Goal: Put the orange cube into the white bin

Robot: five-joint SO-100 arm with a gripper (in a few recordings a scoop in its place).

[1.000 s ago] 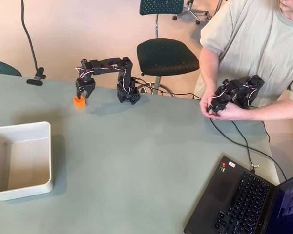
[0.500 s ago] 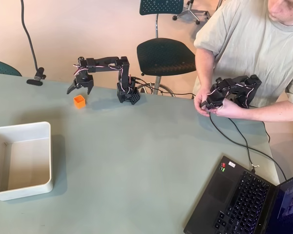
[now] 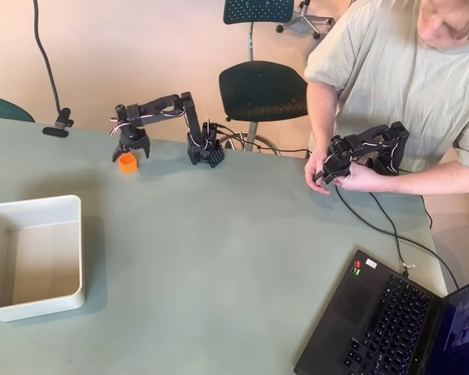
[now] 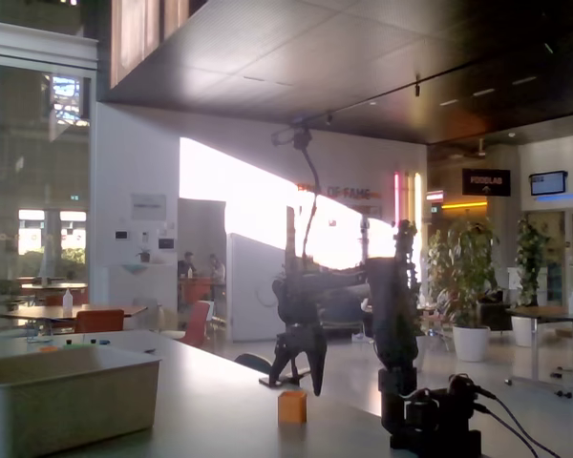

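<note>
The tool (image 4: 299,370) hangs spread wide just above the cube (image 4: 291,406), ready to straddle it; the cube rests on the tabletop (image 3: 219,258), well apart from the bin (image 3: 33,258).

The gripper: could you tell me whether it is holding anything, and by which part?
Nothing is held: the gripper hangs open above the cube, which sits on the table.

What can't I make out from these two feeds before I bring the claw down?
- Overhead view: the claw covers the far edge of the small bright orange cube, so contact cannot be judged.
- Fixed view: the claw is a backlit silhouette; its tips hang above the cube, detail lost.
- Fixed view: the shallow white plastic bin is cut off by the left edge; its inside is hidden by its near wall.
</note>
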